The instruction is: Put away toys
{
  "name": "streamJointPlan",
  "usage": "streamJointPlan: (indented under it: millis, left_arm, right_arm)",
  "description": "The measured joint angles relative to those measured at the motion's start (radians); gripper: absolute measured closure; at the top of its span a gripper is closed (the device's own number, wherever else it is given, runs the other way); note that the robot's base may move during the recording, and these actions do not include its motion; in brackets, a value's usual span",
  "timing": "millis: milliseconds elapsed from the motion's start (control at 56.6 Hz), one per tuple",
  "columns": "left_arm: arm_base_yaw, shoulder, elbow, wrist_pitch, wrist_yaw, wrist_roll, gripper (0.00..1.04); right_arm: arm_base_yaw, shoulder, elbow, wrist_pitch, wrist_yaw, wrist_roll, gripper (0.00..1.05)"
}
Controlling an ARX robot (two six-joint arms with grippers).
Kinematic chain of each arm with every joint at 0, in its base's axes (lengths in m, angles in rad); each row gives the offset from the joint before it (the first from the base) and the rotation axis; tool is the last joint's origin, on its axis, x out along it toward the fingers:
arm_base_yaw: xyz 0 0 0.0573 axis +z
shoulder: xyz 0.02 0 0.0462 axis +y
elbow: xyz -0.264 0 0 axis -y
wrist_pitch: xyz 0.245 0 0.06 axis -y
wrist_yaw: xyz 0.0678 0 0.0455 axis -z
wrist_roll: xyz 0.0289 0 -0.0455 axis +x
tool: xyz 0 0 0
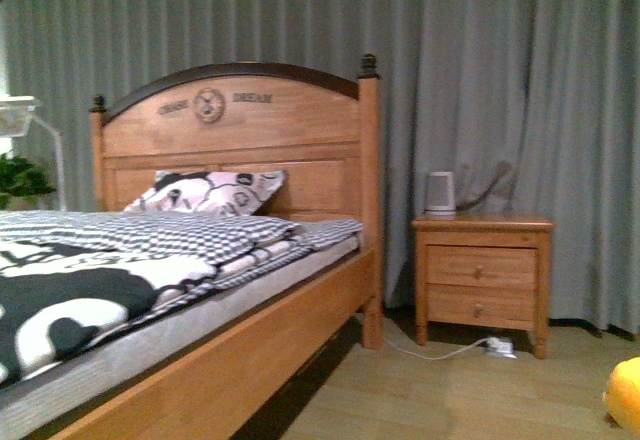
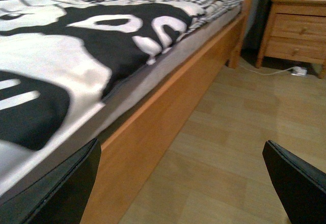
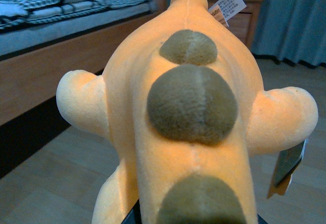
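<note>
An orange-yellow plush toy (image 3: 188, 107) with olive-green bumps along its back fills the right wrist view, held off the wooden floor. My right gripper (image 3: 196, 219) is shut on it, its fingers almost wholly hidden under the fuzzy body. A paper tag (image 3: 226, 4) hangs at the toy's far end. In the front view only an orange edge of the toy (image 1: 625, 395) shows at the lower right corner. My left gripper (image 2: 181, 180) is open above the floor beside the bed frame, its dark fingers (image 2: 66, 188) wide apart with nothing between them.
A wooden bed (image 1: 300, 310) with a checked and black-and-white duvet takes up the left. A wooden nightstand (image 1: 483, 270) with two drawers stands by grey curtains, a white device (image 1: 440, 192) on top. A white cable and plug (image 1: 498, 344) lie on the floor beneath it.
</note>
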Motion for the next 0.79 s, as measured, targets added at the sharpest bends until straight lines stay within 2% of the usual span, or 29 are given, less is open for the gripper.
streamJointPlan:
  millis: [795]
  left_arm:
    - [0.0,0.0,0.0,0.0,0.0,0.001,0.06]
  right_arm:
    - [0.0,-0.001,0.0,0.0,-0.002,0.0,0.98]
